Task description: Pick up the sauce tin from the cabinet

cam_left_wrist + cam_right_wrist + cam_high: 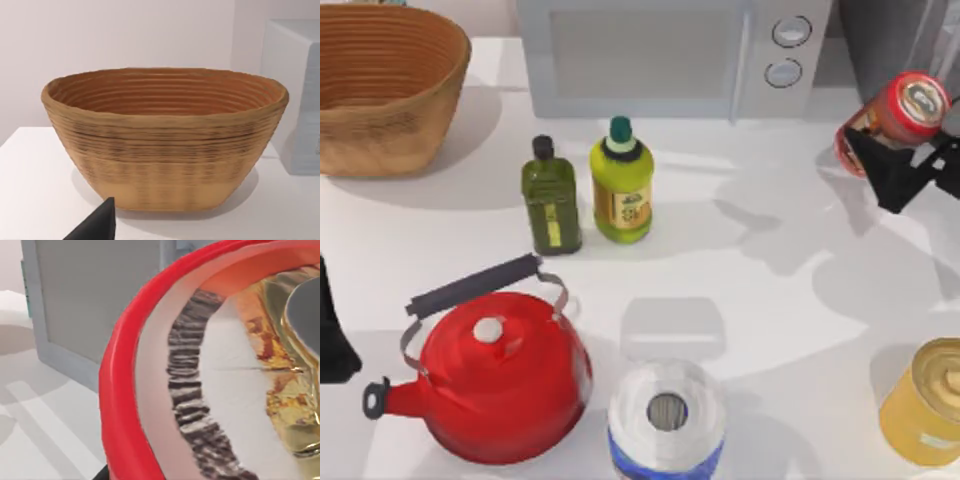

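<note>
At the far right, the right pincer [900, 160] grasps the tilted sauce tin [898, 118] beside the cabinet [890, 35]; a loose grip could let it slip onto the tabletop [770, 280].

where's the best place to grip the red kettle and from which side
Probably by the dark bar handle arching over the red kettle, coming straight down from above. The bar stands clear of the rounded body on wire supports, leaving room for fingers on both sides, while the body looks too wide and smooth. The left arm, at the table's left edge, is nearer; the right end effector holds the sauce tin.
</note>
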Motion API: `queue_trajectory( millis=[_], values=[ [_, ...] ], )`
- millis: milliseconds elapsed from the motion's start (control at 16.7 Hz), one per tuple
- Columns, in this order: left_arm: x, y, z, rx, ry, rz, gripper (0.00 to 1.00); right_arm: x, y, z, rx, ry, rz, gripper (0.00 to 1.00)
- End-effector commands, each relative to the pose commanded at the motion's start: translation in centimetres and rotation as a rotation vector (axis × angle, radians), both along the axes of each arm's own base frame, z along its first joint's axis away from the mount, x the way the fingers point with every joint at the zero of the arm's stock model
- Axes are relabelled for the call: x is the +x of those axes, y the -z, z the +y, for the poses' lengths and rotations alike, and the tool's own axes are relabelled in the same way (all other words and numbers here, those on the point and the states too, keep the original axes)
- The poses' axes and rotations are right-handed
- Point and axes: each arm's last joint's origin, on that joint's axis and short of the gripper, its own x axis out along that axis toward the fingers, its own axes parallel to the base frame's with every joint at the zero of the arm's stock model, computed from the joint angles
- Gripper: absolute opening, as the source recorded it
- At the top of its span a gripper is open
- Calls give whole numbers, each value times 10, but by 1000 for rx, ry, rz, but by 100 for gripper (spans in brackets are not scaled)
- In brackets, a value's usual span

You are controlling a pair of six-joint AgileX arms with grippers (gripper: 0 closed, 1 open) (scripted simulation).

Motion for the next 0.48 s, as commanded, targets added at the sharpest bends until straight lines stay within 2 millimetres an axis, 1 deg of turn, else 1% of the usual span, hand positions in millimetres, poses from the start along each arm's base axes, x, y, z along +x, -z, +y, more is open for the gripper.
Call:
queue_trajectory(
  millis=[180, 360, 480],
  values=[
    [0, 0, 0, 0, 0, 0, 100, 10, 7, 11, 0, 4, 0, 0],
    [0, 0, 0, 0, 0, 0, 100, 10, 7, 11, 0, 4, -1, 0],
    [0, 0, 0, 0, 0, 0, 100, 10, 7, 11, 0, 4, -1, 15]
  ],
)
